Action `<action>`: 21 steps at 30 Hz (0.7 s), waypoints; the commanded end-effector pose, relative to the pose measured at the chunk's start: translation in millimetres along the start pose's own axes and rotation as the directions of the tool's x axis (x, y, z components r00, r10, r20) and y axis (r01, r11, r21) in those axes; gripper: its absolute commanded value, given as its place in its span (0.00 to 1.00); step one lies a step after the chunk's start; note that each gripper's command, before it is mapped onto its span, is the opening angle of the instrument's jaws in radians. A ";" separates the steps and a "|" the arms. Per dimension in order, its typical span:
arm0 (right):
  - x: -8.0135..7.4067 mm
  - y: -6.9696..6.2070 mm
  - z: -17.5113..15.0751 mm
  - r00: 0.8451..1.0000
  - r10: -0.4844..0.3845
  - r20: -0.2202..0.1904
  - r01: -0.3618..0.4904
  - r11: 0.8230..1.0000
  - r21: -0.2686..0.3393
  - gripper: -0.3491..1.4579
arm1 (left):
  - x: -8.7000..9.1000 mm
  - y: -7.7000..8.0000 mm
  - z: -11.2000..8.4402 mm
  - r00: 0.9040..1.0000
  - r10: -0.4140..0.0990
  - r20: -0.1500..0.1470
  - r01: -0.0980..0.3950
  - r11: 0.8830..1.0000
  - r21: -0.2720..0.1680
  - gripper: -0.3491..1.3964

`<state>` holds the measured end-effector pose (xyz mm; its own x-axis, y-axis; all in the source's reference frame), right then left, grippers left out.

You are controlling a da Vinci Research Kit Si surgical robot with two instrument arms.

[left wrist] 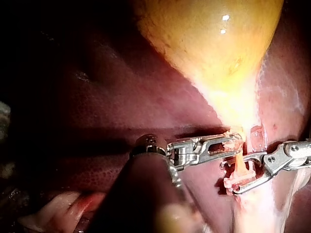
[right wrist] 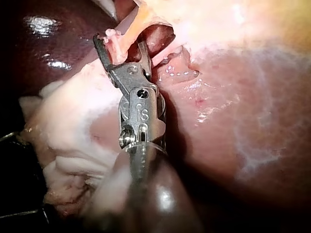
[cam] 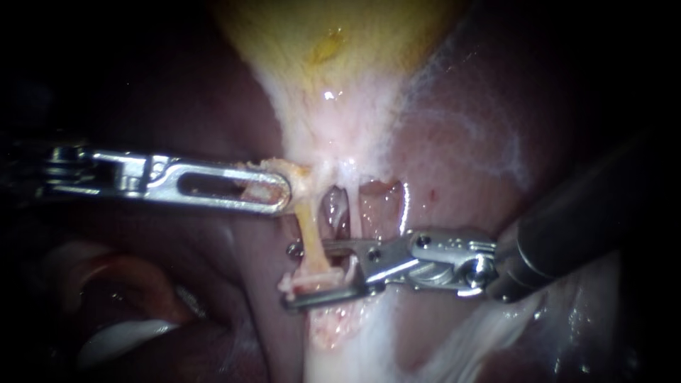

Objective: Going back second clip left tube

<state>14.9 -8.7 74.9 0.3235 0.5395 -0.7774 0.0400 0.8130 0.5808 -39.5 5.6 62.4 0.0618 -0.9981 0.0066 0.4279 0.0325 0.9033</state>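
The yellow gallbladder (cam: 333, 42) narrows down to a pale neck over the dark red liver (cam: 461, 142). My left instrument (cam: 284, 193) comes in level from the left, its slotted jaws shut on yellowish tissue at the neck. From there the left tube (cam: 310, 234) runs down as a thin yellow strand. My right instrument (cam: 289, 275) has its jaws open astride the tube's lower end, one above and one below. In the right wrist view, pale tissue lies between these open jaws (right wrist: 119, 42). In the left wrist view, both instruments (left wrist: 233, 145) (left wrist: 228, 178) meet beside the tube (left wrist: 239, 165).
A thin whitish tube (cam: 345, 206) hangs just right of the left tube, over a dark window in the tissue. A shiny wet glint lies further right. White fatty tissue (cam: 369, 354) spreads below the right instrument. Pink and white tissue folds (cam: 120, 284) lie at lower left.
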 end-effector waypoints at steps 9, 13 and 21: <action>1.1 0.1 -4.3 0.999 -0.050 -0.002 0.050 0.999 0.007 0.47 | 0.0 0.0 -0.1 1.000 0.001 -0.001 -0.001 1.000 0.000 0.00; 2.5 0.2 -7.5 0.996 -0.089 -0.004 0.089 0.996 0.002 0.47 | 0.0 0.0 -0.1 1.000 0.001 -0.001 -0.001 1.000 0.000 0.00; 5.4 0.0 -13.6 0.989 -0.150 -0.006 0.150 0.989 -0.005 0.47 | 0.0 0.1 -0.1 1.000 0.001 -0.001 -0.001 1.000 0.001 0.00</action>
<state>3.3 -2.5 66.9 0.3080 0.4098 -0.8586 0.0818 0.8877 0.4530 -39.4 5.6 62.5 0.0633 -0.9980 0.0070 0.4274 0.0335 0.9035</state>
